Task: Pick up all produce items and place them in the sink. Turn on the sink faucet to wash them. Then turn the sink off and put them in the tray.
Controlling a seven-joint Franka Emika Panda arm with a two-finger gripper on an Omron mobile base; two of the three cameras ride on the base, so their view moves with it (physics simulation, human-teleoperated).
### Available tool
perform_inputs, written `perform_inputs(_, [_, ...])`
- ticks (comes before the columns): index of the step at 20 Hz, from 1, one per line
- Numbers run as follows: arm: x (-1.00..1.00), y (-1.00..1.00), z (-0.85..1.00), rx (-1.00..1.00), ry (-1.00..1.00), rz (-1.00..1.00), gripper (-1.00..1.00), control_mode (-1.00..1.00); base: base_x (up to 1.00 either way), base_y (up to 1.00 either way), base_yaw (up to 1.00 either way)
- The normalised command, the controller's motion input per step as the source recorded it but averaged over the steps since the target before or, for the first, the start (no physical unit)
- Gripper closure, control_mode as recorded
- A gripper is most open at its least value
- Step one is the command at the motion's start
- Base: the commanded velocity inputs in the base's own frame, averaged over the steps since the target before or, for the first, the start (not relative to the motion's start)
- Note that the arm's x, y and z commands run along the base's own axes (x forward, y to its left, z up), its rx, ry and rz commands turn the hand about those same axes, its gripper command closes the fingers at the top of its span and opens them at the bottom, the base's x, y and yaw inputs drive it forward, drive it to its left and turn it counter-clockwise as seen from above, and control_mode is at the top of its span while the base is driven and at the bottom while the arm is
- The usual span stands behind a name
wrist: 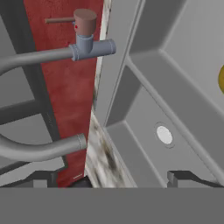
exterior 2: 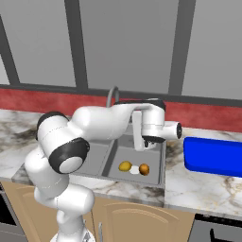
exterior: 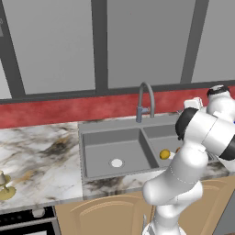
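Fruits, yellow (exterior 2: 125, 166) and orange (exterior 2: 144, 169), are lying in your sink (exterior 2: 109, 157); claw (exterior 2: 150, 144) is hanging spread, seemingly above them.

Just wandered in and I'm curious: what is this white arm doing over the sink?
It is reaching over fruit. The yellow fruit and the orange fruit already lie in the right basin of the grey sink. The gripper is open, holding nothing, above that basin near the faucet. No water is running that I can see, and the blue tray waits on the counter.
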Motion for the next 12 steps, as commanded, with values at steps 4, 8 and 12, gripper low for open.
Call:
perform_inputs(4, [0.41, 0.24, 0.39, 0.17, 0.42, -0.30, -1.00, -1.00, 0.00, 0.00, 0.00])
perform_inputs(8, [0.47, 0.15, 0.21, 0.10, 0.50, -0.29, -1.00, -1.00, 0.00, 0.00, 0.00])
perform_inputs(12, [0.57, 0.09, -0.01, 0.00, 0.65, -0.28, -1.00, -1.00, 0.00, 0.00, 0.00])
